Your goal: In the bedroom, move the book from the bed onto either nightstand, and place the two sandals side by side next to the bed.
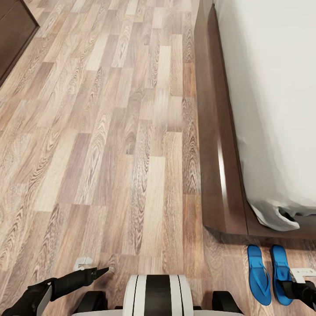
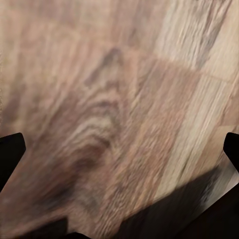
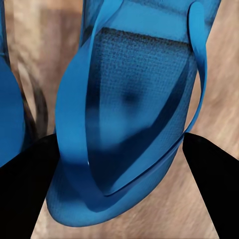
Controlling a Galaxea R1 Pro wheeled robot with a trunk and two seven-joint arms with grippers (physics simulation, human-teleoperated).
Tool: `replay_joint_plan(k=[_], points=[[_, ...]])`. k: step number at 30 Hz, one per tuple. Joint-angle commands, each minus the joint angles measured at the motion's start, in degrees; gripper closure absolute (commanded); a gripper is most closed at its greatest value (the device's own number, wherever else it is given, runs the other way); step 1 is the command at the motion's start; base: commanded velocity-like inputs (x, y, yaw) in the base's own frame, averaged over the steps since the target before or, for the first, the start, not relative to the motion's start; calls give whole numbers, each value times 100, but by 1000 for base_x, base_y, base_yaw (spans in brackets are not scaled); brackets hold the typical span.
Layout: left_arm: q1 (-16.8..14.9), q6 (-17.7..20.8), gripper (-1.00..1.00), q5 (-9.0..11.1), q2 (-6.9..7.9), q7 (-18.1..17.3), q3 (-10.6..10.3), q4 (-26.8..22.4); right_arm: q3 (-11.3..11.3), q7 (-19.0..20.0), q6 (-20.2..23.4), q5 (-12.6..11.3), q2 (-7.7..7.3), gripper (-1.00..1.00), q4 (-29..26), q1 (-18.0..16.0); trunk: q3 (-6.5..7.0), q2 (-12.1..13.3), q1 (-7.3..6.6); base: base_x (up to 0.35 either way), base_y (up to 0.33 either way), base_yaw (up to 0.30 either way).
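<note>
A: Carefully now. Right claw (image 1: 303, 286) low over the right-hand sandal (image 3: 124, 124), fingers (image 3: 30, 189) spread to the sole's width, one at each edge. Clamped, or merely alongside? Cannot tell.

B: And the left claw (image 2: 119, 144)?

A: Gaping wide above bare floor (image 2: 114, 99), holding nothing.

B: So, what to fear from here?

A: Probably a slip. Thin flat sole, little to bite on, likely to bend or twist out if squeezed at the edges. Possibly a snag on the thong strap (image 3: 196, 74) instead of the sole. Also very close to the other sandal (image 1: 259, 281); easy to nudge it and spoil the pairing.

B: How does it look?

A: Bright blue, flat, finely textured footbed, blue strap. Lying side by side on the planks, just apart, near the corner of the bed (image 1: 219, 175) and its dark frame. Seemingly well placed already; best handled gently.
</note>
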Motion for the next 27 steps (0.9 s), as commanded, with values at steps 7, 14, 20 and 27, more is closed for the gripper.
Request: replay_joint_plan(k=[7,14,20,27], points=[[-3,52,-100,-58,-10,-40,47,-7,-38,40,-10,30,2,100,3,-3,-47,-4,4,0,0,0],[-3,52,-100,-59,-8,-40,45,-7,-38,40,-10,31,2,100,3,-3,-136,-9,15,0,0,0],[-3,52,-100,-59,-10,-40,41,-7,-38,40,-10,30,2,100,3,-3,-136,-9,15,0,0,0],[-3,52,-100,-59,-11,-46,38,-7,-38,40,-10,31,2,100,3,-3,-224,-15,25,0,0,0]])
